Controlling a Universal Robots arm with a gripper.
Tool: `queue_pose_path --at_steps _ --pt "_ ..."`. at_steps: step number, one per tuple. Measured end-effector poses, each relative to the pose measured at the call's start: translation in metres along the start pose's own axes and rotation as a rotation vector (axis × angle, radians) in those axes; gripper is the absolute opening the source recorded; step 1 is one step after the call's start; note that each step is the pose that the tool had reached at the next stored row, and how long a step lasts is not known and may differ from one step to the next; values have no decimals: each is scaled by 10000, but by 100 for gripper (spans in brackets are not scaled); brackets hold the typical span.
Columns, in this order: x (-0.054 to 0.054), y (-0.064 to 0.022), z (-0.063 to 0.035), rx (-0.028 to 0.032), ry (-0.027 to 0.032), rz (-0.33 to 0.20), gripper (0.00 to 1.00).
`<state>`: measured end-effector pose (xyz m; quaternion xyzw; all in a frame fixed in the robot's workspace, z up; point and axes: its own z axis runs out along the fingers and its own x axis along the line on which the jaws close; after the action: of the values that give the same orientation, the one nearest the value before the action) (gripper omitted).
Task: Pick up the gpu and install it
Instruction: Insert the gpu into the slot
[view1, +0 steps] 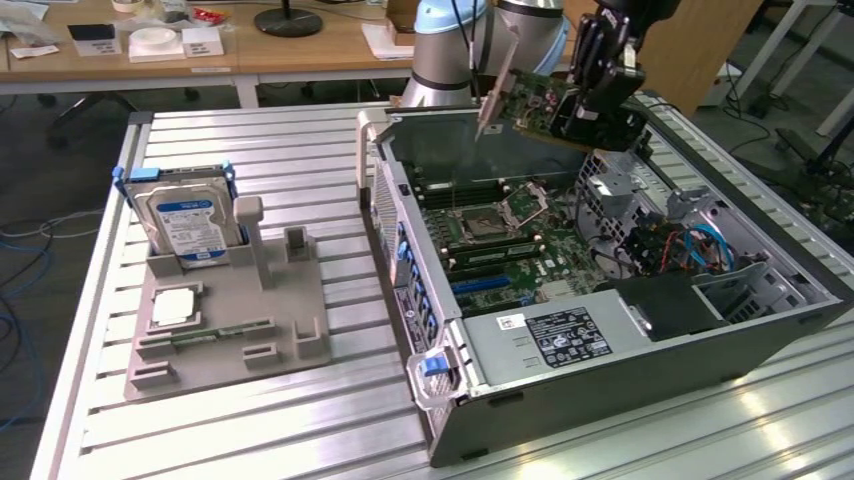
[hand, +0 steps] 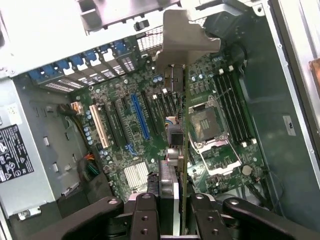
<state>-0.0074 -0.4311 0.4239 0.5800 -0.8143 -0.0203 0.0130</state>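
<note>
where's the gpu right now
The gpu is held in the pincer above the open computer case, at the exterior view's upper right, over the motherboard.

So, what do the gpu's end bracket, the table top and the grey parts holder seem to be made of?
The gpu bracket: bare metal, probably steel; dull silver, thin bent sheet. Table top: likely aluminium; pale ribbed slats with soft shine. Parts holder: probably plastic; matte uniform grey, blocky moulded shapes.
</note>
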Motion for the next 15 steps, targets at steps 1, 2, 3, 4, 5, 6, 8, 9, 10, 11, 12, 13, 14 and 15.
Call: queue_pose_path --at_steps 1,2,3,4,5,6,8,9,10,11,12,13,14,15 --pt "0 0 0 0 6 -101 28" --pt "1 -1 1 -1 11 -204 28" --pt "2 -1 1 -1 16 -306 28" --pt "2 -1 1 -1 21 -408 28" --pt "3 -1 2 -1 25 -511 28" --pt "3 -1 2 -1 30 -622 28" --pt "4 -2 2 -2 40 -831 28" --pt "4 -2 2 -2 45 -934 28" --pt "5 -2 3 -3 50 -1037 28" --pt "5 -2 3 -3 55 -1141 28" --pt "6 -2 3 -3 60 -1245 28" --pt "6 -3 3 -3 65 -1355 28" --pt "7 -3 4 -4 71 -1460 28" --pt "7 -3 4 -4 76 -1563 28"
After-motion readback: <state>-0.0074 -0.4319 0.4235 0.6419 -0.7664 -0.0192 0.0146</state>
